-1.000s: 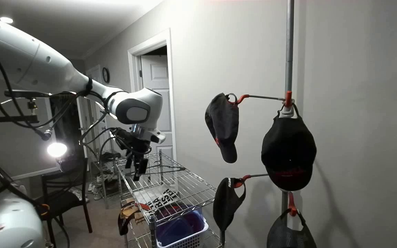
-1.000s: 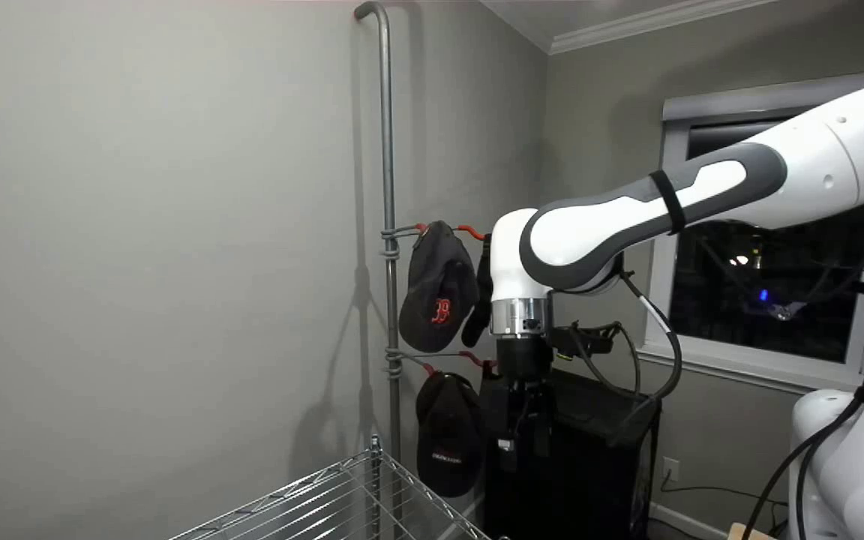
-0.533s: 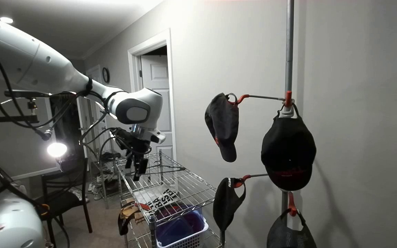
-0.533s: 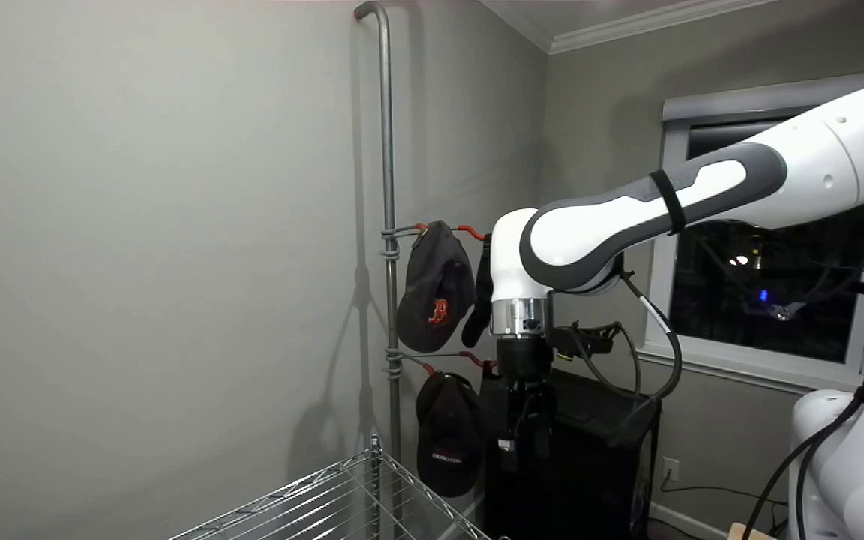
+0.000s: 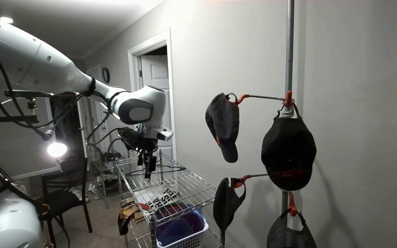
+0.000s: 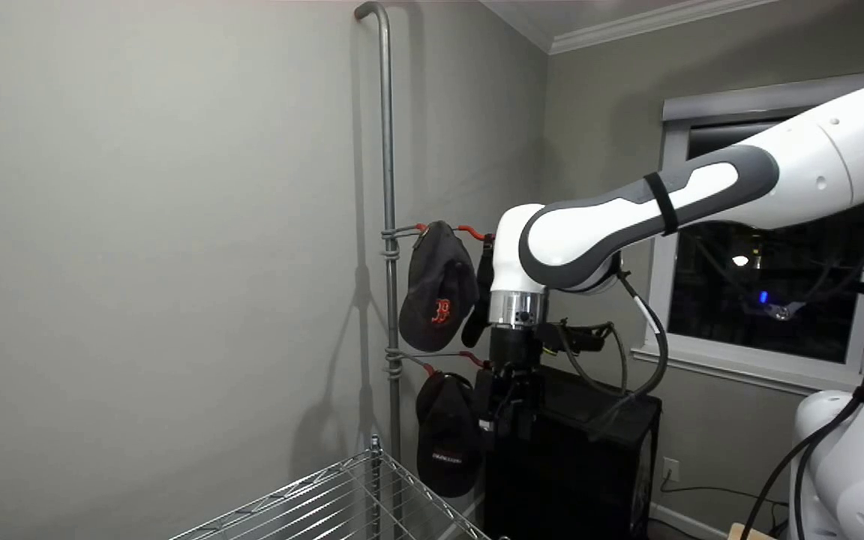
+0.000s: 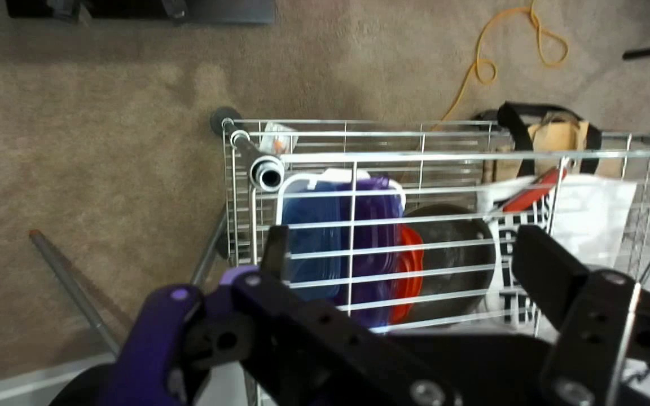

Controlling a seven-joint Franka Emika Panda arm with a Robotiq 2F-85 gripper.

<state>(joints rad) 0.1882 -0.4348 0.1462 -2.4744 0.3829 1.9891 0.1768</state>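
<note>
Gripper (image 7: 409, 257): black, two-fingered, jaws spread wide apart, nothing between them; no contact with any object is visible. Change over the last second: the gripper has shifted toward the hanging caps in both exterior views, with jaw spread unaltered. Effect (judged): the gripper is repositioning unloaded, and no grasp has been made.

Nearest item, below the fingers in the wrist view: chrome wire rack (image 7: 443, 156). A thin black clothes hanger (image 5: 180, 168) lies across its top shelf, toward the short edge opposite the basket. One rack corner, marked by a hollow metal post top (image 7: 268, 177), appears left of the fingers. Under the top shelf, beside that corner, sits a white plastic lattice basket (image 5: 184, 236) with a blue plastic tub (image 7: 313, 239) and a purple plastic tub (image 7: 374, 235). Farther along the rack lie a red-handled tool (image 7: 536, 190) and a white bag with black lettering (image 7: 598, 211).

Beyond the rack edge, a grey metal pole (image 5: 289, 51) carries dark fabric caps (image 5: 288, 148) on red-tipped hooks (image 5: 243, 98). The dark cap with a red emblem (image 6: 438, 277) has swayed slightly; it remains hung.

Farthest: white panelled door (image 5: 155, 100), in an exterior view.
</note>
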